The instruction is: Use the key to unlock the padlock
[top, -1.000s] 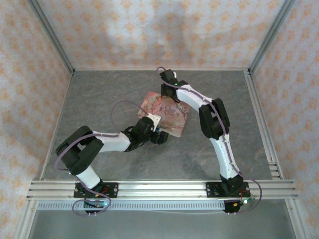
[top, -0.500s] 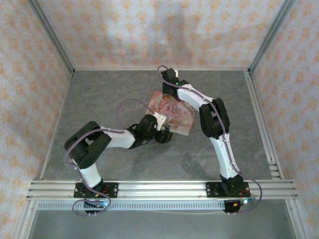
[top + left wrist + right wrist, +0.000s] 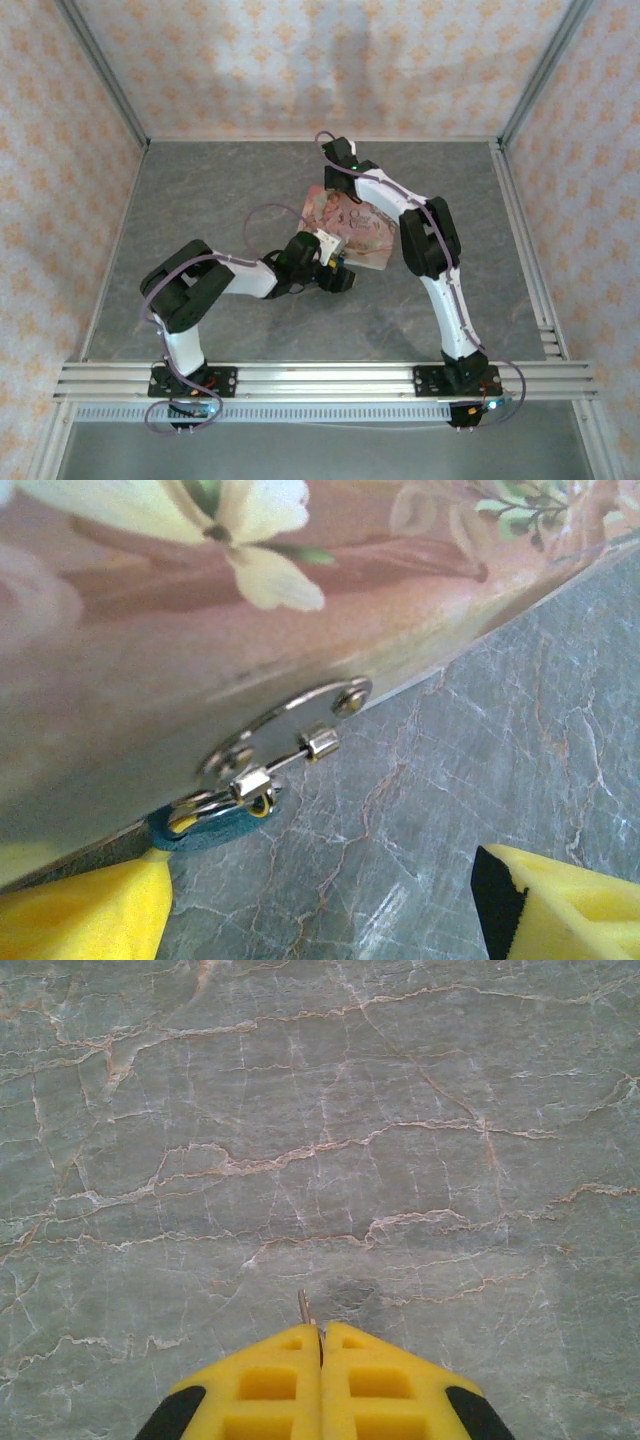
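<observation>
Roughly, I judge the job to be at its early middle: the key is in hand but the lock has not been touched. My right gripper is clenched, its 2 yellow fingers pressed together on the key, a thin pale sliver poking out just past the tips. The key's tip points down at the grey marbled table, apart from the lock. My left gripper is released, its fingers spread wide and low with nothing between them. It sits just in front of the near edge of the floral box. On that edge is a silver hasp plate, and what I take for the padlock hangs there, touching the plate, a small ring and a dark bluish piece under it. It looks closed through the hasp, though I cannot make out the keyhole or tell which way it faces. What is left is nearly everything: steady the padlock with the open left fingers, bring the key across from the far side of the box, seat it in the keyhole, turn it, and free the shackle.
</observation>
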